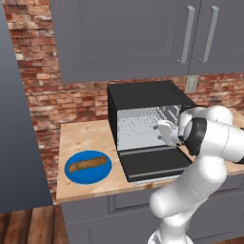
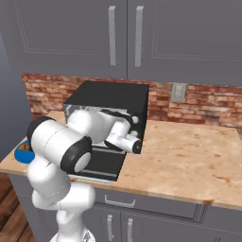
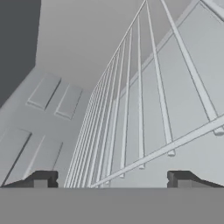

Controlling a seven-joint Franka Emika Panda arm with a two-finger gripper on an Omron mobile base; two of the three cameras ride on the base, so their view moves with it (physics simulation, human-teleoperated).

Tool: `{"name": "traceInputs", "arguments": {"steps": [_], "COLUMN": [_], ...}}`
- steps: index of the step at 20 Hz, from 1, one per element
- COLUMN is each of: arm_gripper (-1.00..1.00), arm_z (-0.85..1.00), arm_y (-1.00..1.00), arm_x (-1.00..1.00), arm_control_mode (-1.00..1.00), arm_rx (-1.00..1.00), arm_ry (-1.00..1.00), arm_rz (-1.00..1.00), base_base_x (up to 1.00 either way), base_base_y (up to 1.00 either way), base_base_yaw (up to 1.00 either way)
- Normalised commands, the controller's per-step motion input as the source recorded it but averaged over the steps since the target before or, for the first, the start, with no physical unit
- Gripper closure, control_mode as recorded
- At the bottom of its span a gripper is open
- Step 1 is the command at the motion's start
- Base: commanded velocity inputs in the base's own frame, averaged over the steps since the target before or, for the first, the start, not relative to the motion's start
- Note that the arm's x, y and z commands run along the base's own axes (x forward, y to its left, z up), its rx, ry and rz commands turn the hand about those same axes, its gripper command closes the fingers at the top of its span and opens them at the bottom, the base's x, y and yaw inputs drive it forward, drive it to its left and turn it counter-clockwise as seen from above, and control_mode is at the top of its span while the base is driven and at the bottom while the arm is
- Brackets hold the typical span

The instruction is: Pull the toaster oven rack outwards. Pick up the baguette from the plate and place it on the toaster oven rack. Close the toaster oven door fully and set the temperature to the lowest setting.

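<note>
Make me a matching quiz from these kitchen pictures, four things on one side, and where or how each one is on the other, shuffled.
Things:
1. baguette
2. toaster oven door
3. gripper
4. plate

States:
A. dropped open, lying flat
B. on the counter left of the toaster oven
C. lying on the plate
D. open, at the toaster oven rack

Pairs: 1-C, 2-A, 3-D, 4-B

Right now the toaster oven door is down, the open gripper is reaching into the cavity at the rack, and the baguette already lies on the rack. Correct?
Not quite. The baguette lies on the blue plate left of the toaster oven, as the left base view shows. The rest holds: the door is down and the open gripper faces the rack inside the cavity.
</note>
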Motion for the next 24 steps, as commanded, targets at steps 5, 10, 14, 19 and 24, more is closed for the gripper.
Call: {"name": "traceInputs", "arguments": {"steps": [5, 10, 14, 19, 24], "arm_gripper": [-1.0, -1.0, 1.0, 1.0, 1.0], "arm_z": [-0.14, -0.21, -0.25, -0.25, -0.17], "arm_y": [0.02, 0.02, 0.06, 0.0, 0.0], "arm_x": [0.37, 0.36, 0.37, 0.09, -0.12], "arm_control_mode": [-1.0, -1.0, -1.0, -1.0, -1.0], "arm_rx": [0.02, 0.0, 0.0, 0.03, 0.03], "arm_ry": [0.0, 0.0, 0.0, 0.04, 0.25], "arm_rz": [-0.03, -0.03, -0.02, 0.0, 0.0], "base_base_x": [0.0, 0.0, 0.0, 0.0, 0.0], "base_base_y": [0.0, 0.0, 0.0, 0.0, 0.0], "base_base_yaw": [0.0, 0.0, 0.0, 0.0, 0.0]}}
